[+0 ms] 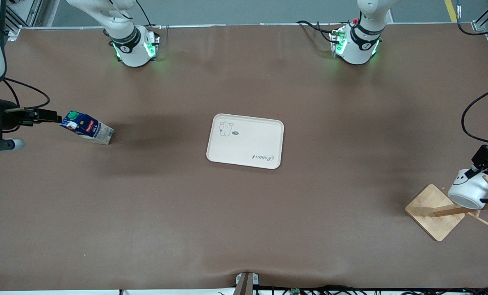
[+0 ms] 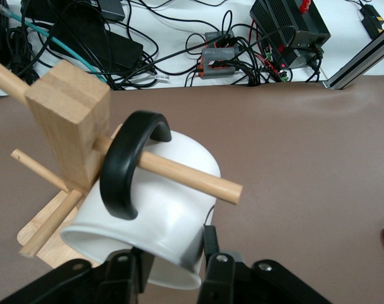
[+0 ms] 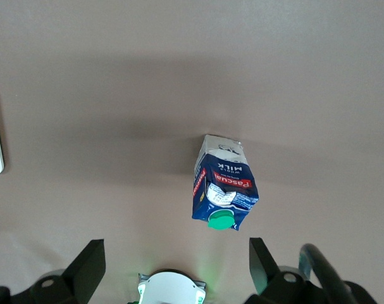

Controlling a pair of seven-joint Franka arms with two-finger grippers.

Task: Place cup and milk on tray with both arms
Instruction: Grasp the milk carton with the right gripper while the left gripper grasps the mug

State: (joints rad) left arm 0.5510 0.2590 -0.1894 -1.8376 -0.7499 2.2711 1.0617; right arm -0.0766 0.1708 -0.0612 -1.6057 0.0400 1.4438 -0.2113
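The cream tray [image 1: 246,141] lies at the table's middle with nothing on it. The milk [image 1: 87,128] stands toward the right arm's end of the table; it also shows in the right wrist view [image 3: 224,187]. My right gripper [image 1: 57,119] is open beside the carton's top, its fingers [image 3: 90,266] spread wide and not around the carton. The cup [image 1: 471,189] hangs tilted by its black handle [image 2: 125,164] on a peg of the wooden rack. My left gripper [image 2: 169,259] is closing on the cup's [image 2: 160,215] rim wall.
The wooden rack [image 1: 432,213] stands toward the left arm's end, nearer to the front camera than the tray; its post [image 2: 68,120] and pegs [image 2: 179,172] crowd the cup. Cables and boxes [image 2: 286,25] lie off the table's edge.
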